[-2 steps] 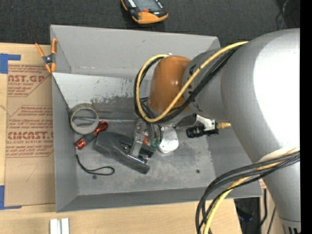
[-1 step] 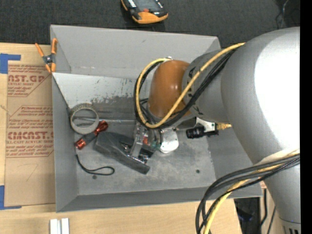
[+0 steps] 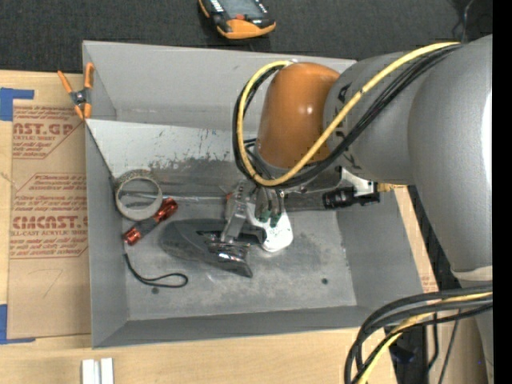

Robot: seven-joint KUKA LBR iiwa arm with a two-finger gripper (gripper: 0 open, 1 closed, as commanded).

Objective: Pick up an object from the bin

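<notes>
Bin (image 3: 160, 78): grey metal, with a few loose things lying close together on the floor.
Gripper (image 3: 238, 229): low in the middle of the bin, beneath the orange wrist cover (image 3: 296, 114).
Nearest thing: a dark grey flat object (image 3: 186, 242), directly under the gripper and spreading away to its left.
Long axis: runs left to right, dipping slightly at the right end, where the gripper stands.
Second neighbour: a small white object with green markings (image 3: 278, 237), just beside the gripper on its right.
Grip: cannot be told, either how wide the gripper stands or whether it has hold of anything.
Farther left: a tape roll (image 3: 138, 197), a red-and-black tool (image 3: 152, 221) and a black cord loop (image 3: 160, 280).
</notes>
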